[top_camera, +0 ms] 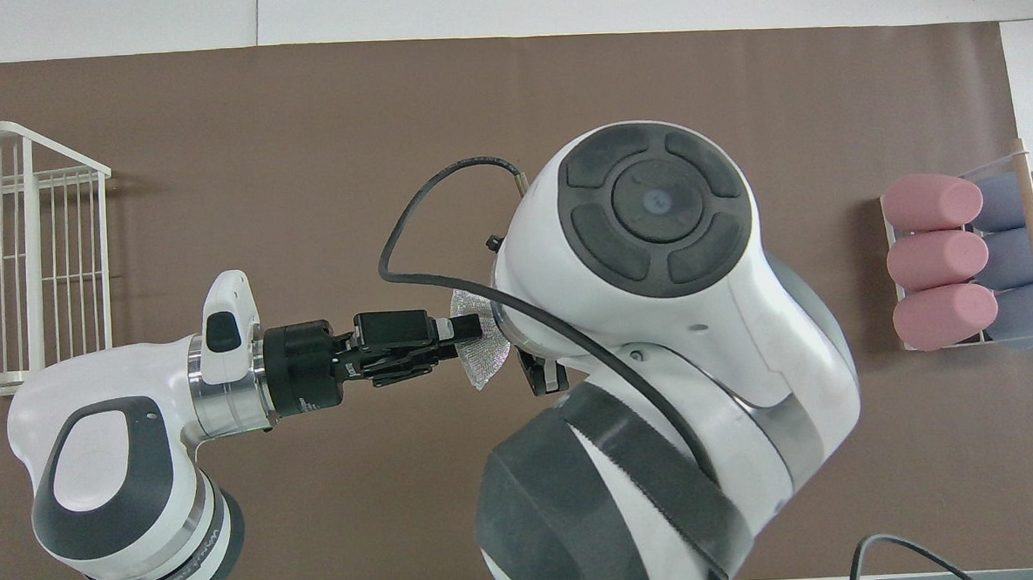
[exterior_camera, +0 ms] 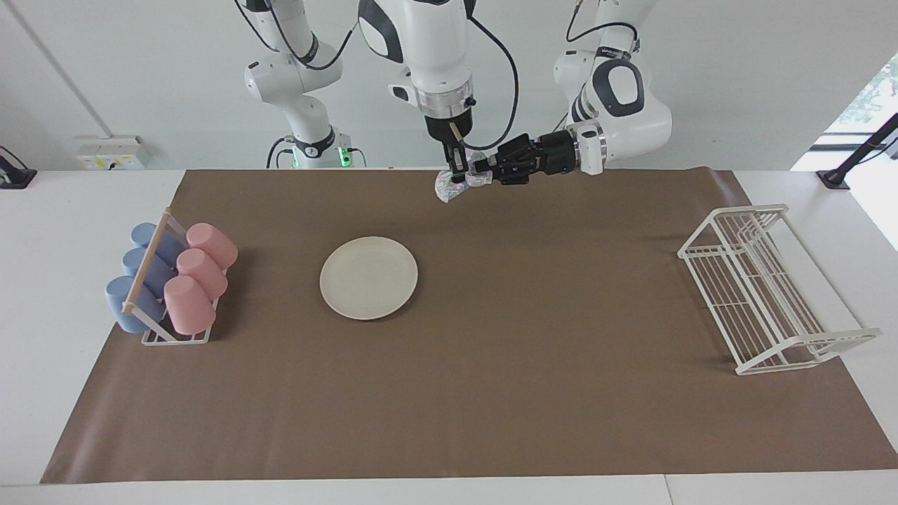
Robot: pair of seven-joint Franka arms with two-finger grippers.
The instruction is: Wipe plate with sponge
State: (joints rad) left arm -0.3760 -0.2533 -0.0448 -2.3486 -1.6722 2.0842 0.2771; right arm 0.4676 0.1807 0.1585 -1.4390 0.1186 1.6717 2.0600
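A: What covers the table?
B: A brown mat (exterior_camera: 491,393). A white wire rack (exterior_camera: 765,287) stands at the left arm's end. A cup holder (exterior_camera: 172,280) with pink and blue cups lying in it stands at the right arm's end.

A: And the plate?
B: The plate (exterior_camera: 369,277) lies flat on the mat, between the cup holder and the middle of the table. Nothing is on it.

A: Where is the sponge?
B: The sponge (exterior_camera: 449,186) hangs in the air, over the middle of the mat. Both grippers meet at it.

A: How do the grippers stand?
B: The right gripper (exterior_camera: 456,170) points straight down and is clamped on the sponge. The left gripper (exterior_camera: 478,170) reaches in level from the side, its tips at the sponge. Whether its fingers are apart or pinching, I cannot tell.
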